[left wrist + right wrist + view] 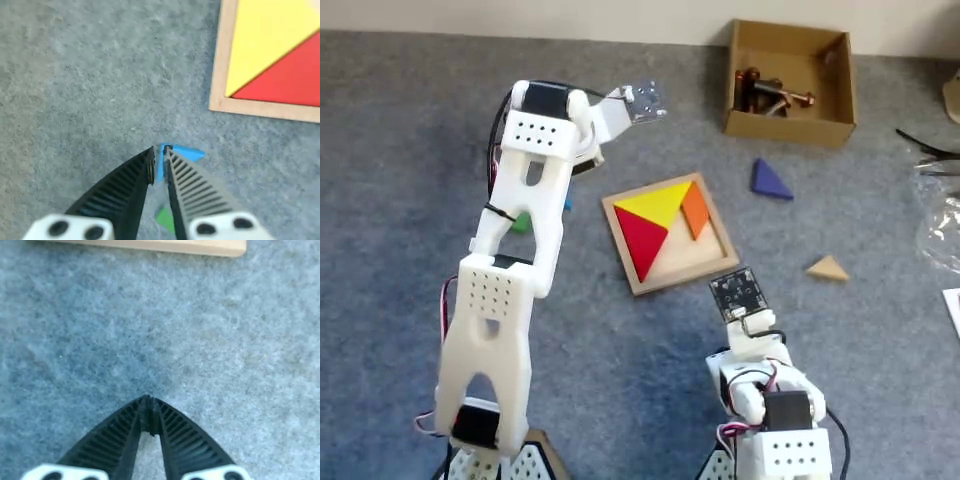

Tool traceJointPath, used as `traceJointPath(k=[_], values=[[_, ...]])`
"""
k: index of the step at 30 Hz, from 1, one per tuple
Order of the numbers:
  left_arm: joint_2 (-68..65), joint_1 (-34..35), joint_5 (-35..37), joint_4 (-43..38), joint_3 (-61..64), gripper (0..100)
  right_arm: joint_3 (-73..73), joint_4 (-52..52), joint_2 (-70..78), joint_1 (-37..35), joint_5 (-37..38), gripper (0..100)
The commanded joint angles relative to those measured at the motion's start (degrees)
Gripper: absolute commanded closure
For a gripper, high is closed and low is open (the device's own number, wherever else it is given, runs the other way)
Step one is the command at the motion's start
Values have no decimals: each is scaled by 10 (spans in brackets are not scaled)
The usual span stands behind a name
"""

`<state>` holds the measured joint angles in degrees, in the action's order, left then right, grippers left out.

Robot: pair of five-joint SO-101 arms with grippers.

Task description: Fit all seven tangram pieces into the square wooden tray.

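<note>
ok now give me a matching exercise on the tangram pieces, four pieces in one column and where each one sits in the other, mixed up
Pieces:
1. yellow triangle
2. purple triangle
3. light blue piece
4. tan triangle

Places:
A. on the carpet, below the tips of the left gripper
B. in the wooden tray
C. on the carpet, nearest the cardboard box
D. on the carpet, farthest right in the high view

Pairs: 1-B, 2-C, 3-A, 4-D

tray [705,253]: yellow triangle [655,205], red triangle [642,240], orange piece [695,212] | outside: purple triangle [770,180], tan triangle [828,268], blue piece [186,152], green piece [523,222]
</note>
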<state>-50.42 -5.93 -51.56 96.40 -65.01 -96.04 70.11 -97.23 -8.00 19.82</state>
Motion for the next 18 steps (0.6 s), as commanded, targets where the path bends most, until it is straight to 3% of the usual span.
traceJointPath(k=[1,18], values=[[13,19,4,8,-34,954,-68,-17,-7,-4,-1,993],[-114,56,4,-251,-34,994,-68,-17,-7,-4,-1,993]])
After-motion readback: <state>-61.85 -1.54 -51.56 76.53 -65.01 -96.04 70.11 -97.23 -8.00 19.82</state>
